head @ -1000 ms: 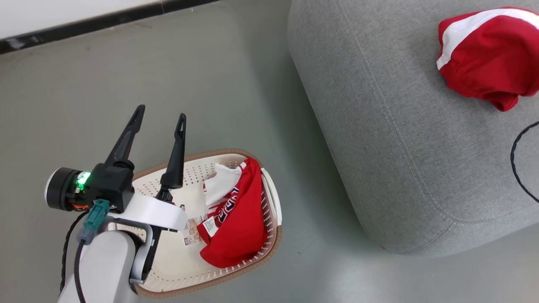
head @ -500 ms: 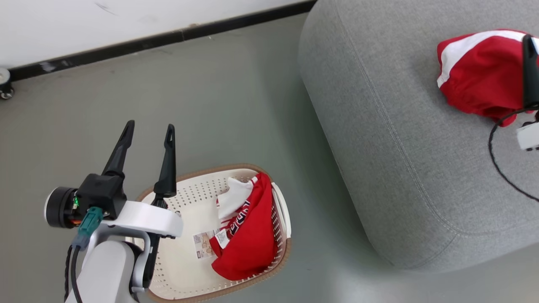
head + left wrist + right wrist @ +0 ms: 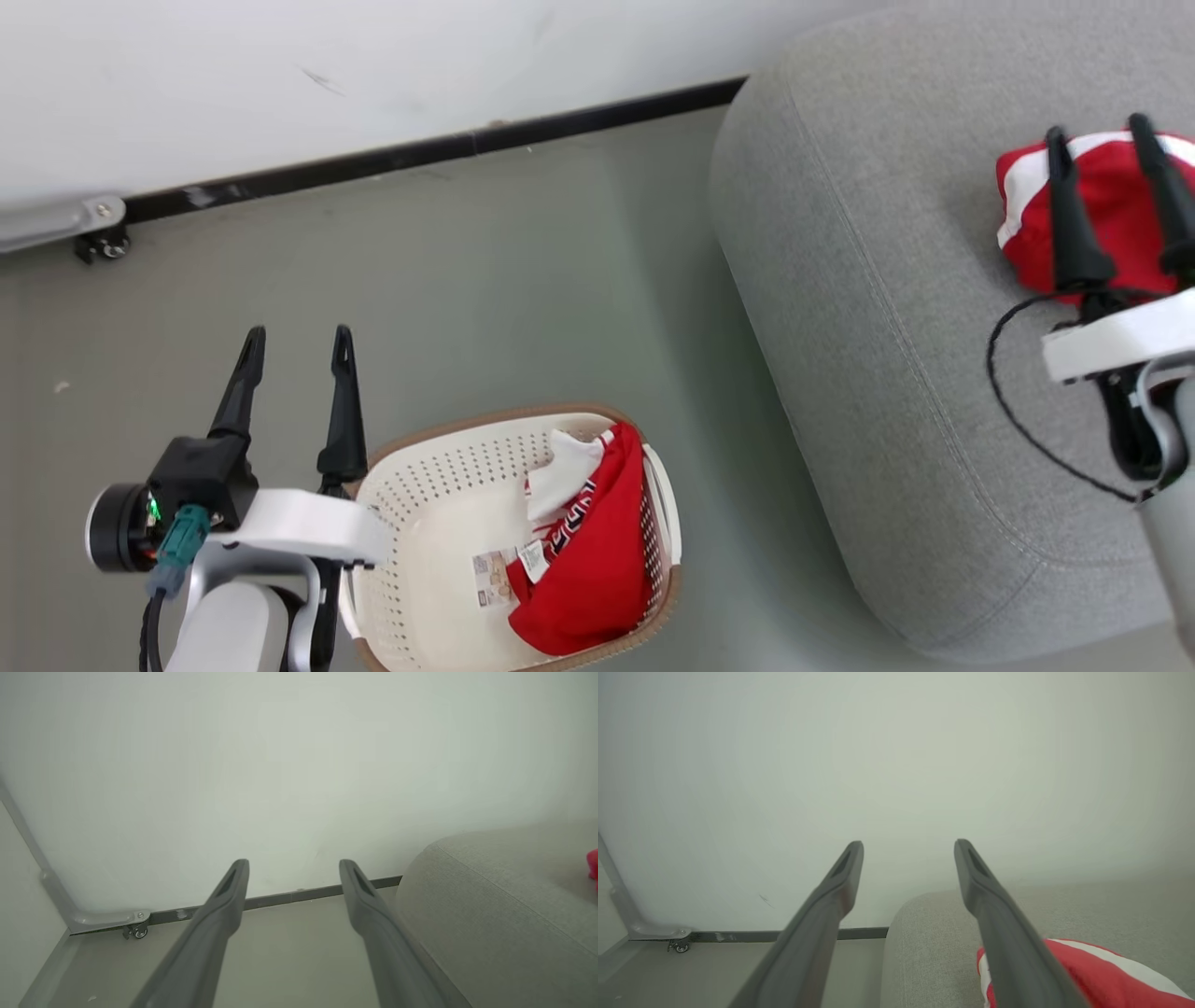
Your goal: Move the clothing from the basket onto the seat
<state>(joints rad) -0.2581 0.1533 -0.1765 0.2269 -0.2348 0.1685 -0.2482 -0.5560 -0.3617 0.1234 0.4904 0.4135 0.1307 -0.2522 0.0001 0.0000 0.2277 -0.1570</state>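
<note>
A cream basket (image 3: 439,476) with a brown rim stands on the floor at the bottom centre of the head view. Red clothing (image 3: 593,569) with white panels and patterned trim lies bunched against its right wall. A second red and white garment (image 3: 1106,201) rests on the large grey seat (image 3: 887,308) at the right. My left gripper (image 3: 297,334) hangs open over the floor just left of the basket, holding nothing. My right gripper (image 3: 1098,129) is open and empty above the garment on the seat, which also appears low in the right wrist view as red clothing (image 3: 1101,975).
A white wall with a black baseboard (image 3: 420,154) runs behind the floor. A metal frame foot with a small caster (image 3: 103,245) sits at the wall's left. Bare grey floor (image 3: 485,299) lies between basket, wall and seat.
The camera has tilted up, so everything sits lower in the picture and more wall shows. My right gripper has come fully into view over the garment on the seat. Both grippers stay open.
</note>
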